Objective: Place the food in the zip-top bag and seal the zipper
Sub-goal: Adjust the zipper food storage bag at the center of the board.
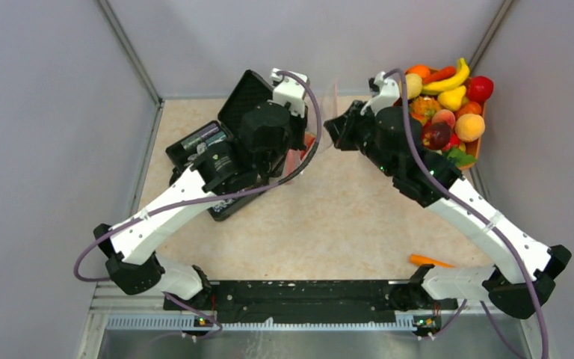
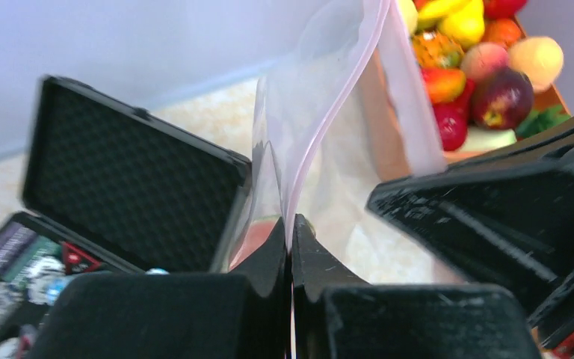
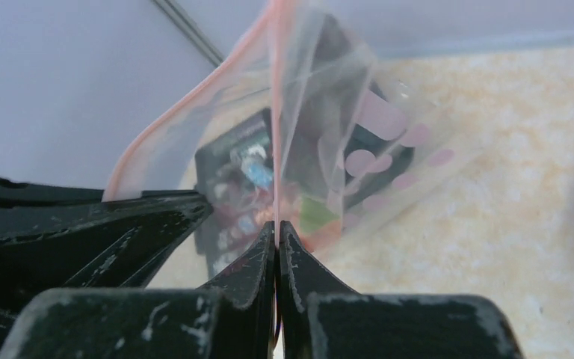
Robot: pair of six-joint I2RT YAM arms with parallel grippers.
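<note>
Left gripper (image 2: 291, 228) fingers pressed together, pinching the zipper (image 2: 315, 146) of the zip-top bag (image 2: 344, 97); right gripper (image 3: 276, 228) fingers likewise clamped on that zipper; food (image 1: 448, 105) piled at 2 o'clock in the top view

Through the zip-top bag (image 3: 321, 134), right wrist view, we get the open black case and a red-green blur (image 3: 312, 218), possibly a piece of food. From above, the bag is mostly lost between the wrists. The left arm (image 1: 172, 206) covers part of the black case (image 1: 233, 101); its contents (image 2: 7, 277) are too blurred for us to read.
</note>
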